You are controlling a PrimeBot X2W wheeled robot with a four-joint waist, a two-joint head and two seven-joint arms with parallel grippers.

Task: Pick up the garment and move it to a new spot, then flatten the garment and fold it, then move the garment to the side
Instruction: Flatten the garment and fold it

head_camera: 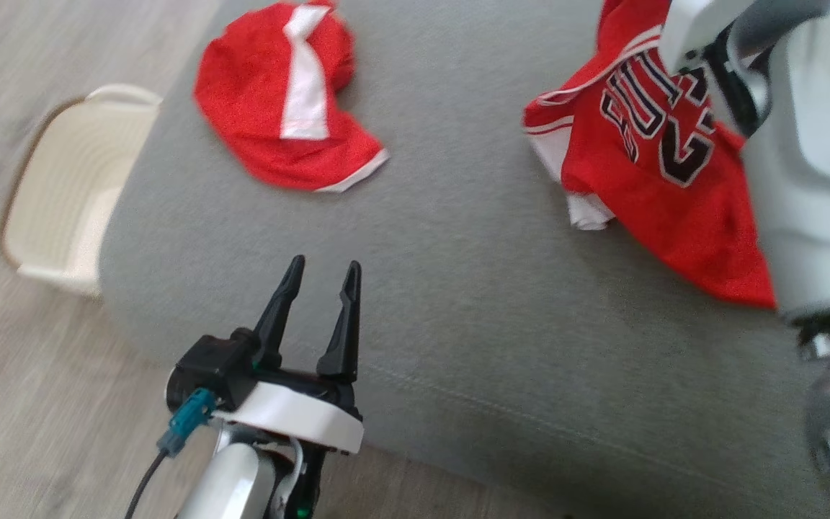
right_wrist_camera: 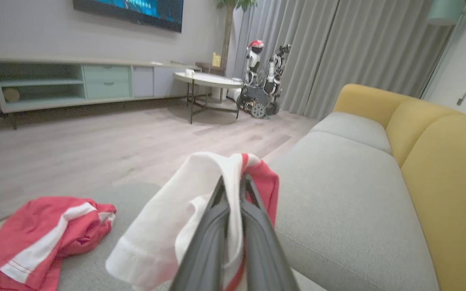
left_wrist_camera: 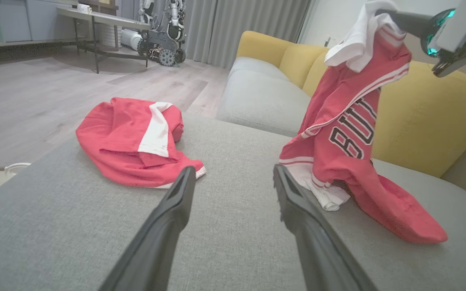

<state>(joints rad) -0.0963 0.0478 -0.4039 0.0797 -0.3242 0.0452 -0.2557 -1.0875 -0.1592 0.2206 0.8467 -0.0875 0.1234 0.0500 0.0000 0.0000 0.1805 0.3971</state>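
My right claw [right_wrist_camera: 233, 182] pinches the jersey [right_wrist_camera: 164, 226] by its white edge, tail resting on the cushion [head_camera: 458, 303]. My left claw [head_camera: 325, 265] gapes empty, bare cushion ahead, shorts [head_camera: 278, 108] ahead-left.

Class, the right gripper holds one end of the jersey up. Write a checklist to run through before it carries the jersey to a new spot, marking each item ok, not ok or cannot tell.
1. Right gripper shut on the jersey: ok.
2. Jersey wholly off the cushion: not ok, its lower end rests there.
3. Left gripper open and apart from the jersey: ok.
4. Bare cushion between the shorts and the jersey for a landing spot: ok.
5. Grip firm enough to last the carry: cannot tell.
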